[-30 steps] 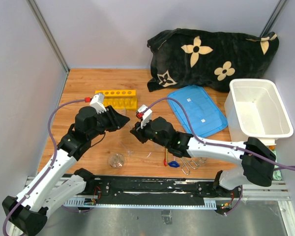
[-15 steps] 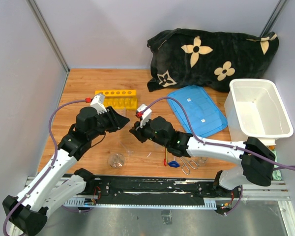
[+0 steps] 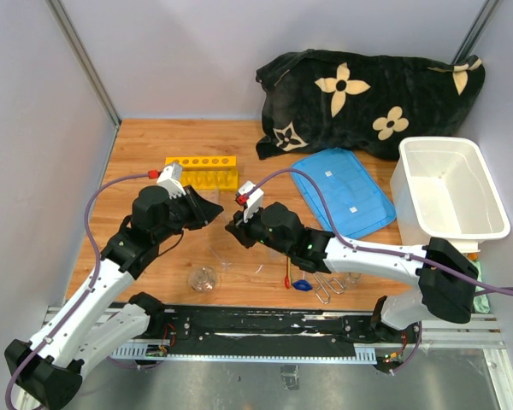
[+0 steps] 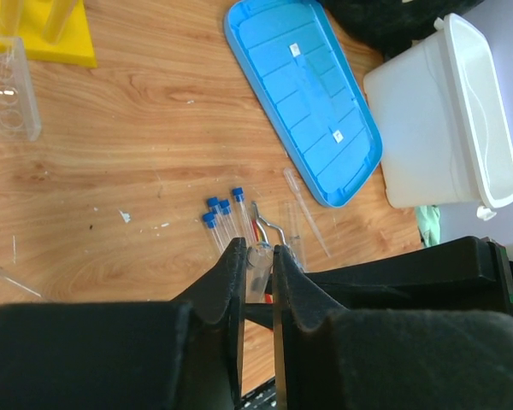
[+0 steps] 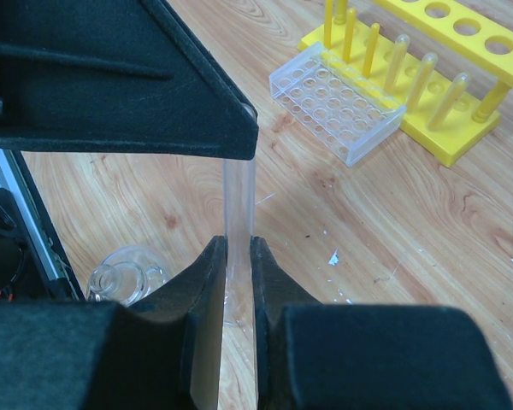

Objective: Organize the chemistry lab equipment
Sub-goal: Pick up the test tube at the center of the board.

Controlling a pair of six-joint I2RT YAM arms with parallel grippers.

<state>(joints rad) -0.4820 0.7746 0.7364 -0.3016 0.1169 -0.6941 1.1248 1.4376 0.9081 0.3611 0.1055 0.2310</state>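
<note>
Above the middle of the bench [image 3: 145, 145], your two arms are meeting nose to nose over one clear test tube [image 5: 238, 201], which is hanging in the air between them rather than lying on the wood. Your right pincer [image 5: 237, 249] is pinching that tube between both fingers, just as it was a second ago. The left pincer [image 4: 258, 254] is what is changing. A second ago its jaws were standing clearly wider, and now they are drawn in to a thin slot with the tube's glass end showing between them. Both pincers therefore appear to be gripping the same tube.

You are looking at a handover reaching its critical point. The left arm is taking the tube, probably to carry it to the yellow rack [image 3: 202, 171] just behind it. You are now needing the right pincer to let go before either arm pulls away, or the glass is risking a twist or a snap.

Most of the job is still waiting: the blue-capped tubes [image 4: 222, 213], tongs [image 3: 327, 288], spatula [image 3: 290, 273] and round flask [image 3: 203, 278] are lying near the front edge.
</note>
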